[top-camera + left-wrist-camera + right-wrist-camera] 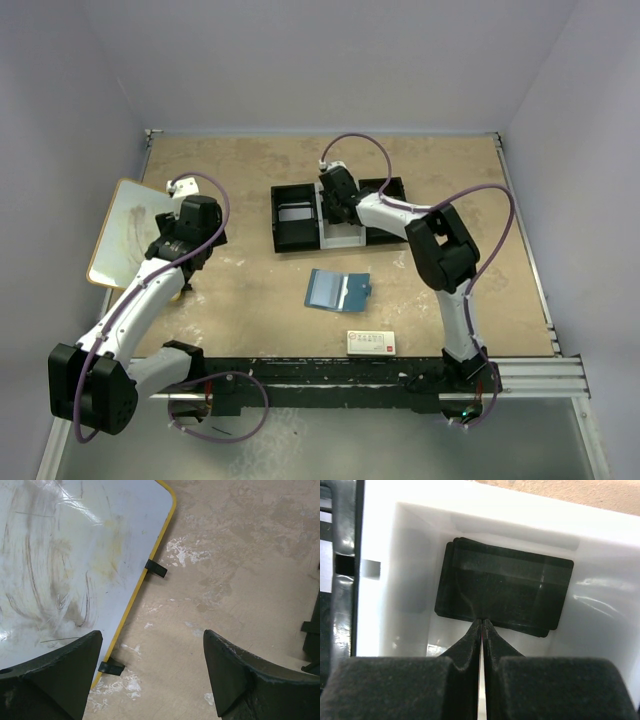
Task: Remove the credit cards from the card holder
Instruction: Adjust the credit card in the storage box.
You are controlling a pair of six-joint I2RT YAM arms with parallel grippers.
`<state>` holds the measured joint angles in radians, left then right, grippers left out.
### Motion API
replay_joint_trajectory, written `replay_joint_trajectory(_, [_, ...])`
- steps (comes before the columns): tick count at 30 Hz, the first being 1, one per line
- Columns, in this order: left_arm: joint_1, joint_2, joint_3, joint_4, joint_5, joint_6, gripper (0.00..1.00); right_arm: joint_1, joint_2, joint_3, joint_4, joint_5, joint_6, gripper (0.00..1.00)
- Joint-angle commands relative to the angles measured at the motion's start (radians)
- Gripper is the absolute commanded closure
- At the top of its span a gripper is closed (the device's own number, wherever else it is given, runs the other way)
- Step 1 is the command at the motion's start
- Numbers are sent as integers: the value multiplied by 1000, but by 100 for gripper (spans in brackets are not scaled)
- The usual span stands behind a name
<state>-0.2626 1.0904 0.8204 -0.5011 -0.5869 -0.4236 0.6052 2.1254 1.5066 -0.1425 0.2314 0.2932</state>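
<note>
Right arm is stretched forward over the tray (276,216), wrist tipped down into its white middle compartment (410,555). Right gripper (482,622): jaws are pressed together, tips just above a small stack of cards (505,590), dark in this view, laid flat on the compartment floor. Whether anything thin is pinched cannot be told.

Left arm is folded at the left. Left gripper (152,640) is hung over bare table beside the whiteboard (75,555), by its yellow edge, jaws spread wide.

Wallet (337,290) is laid open on the table, well apart from both grippers, between tray and white box (371,342).
</note>
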Motion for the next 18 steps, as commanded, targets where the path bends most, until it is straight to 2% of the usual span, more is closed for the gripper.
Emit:
replay_joint_trajectory(1, [3, -2, 13, 33, 2, 20, 21, 27, 26, 33, -8, 120, 46, 95])
replay_joint_trajectory(4, [4, -3, 13, 34, 5, 20, 21, 39, 1, -4, 49, 195, 56, 94])
replay_joint_trajectory(10, [3, -5, 13, 34, 7, 20, 21, 40, 25, 42, 12, 212, 53, 94])
replay_joint_trajectory(14, [4, -3, 13, 34, 15, 22, 21, 39, -20, 38, 19, 187, 34, 93])
replay_joint_trajectory(17, [3, 0, 14, 35, 21, 25, 21, 41, -108, 23, 15, 146, 31, 90])
replay_joint_trajectory(18, [4, 0, 14, 35, 23, 25, 21, 41, -146, 13, 15, 143, 33, 84])
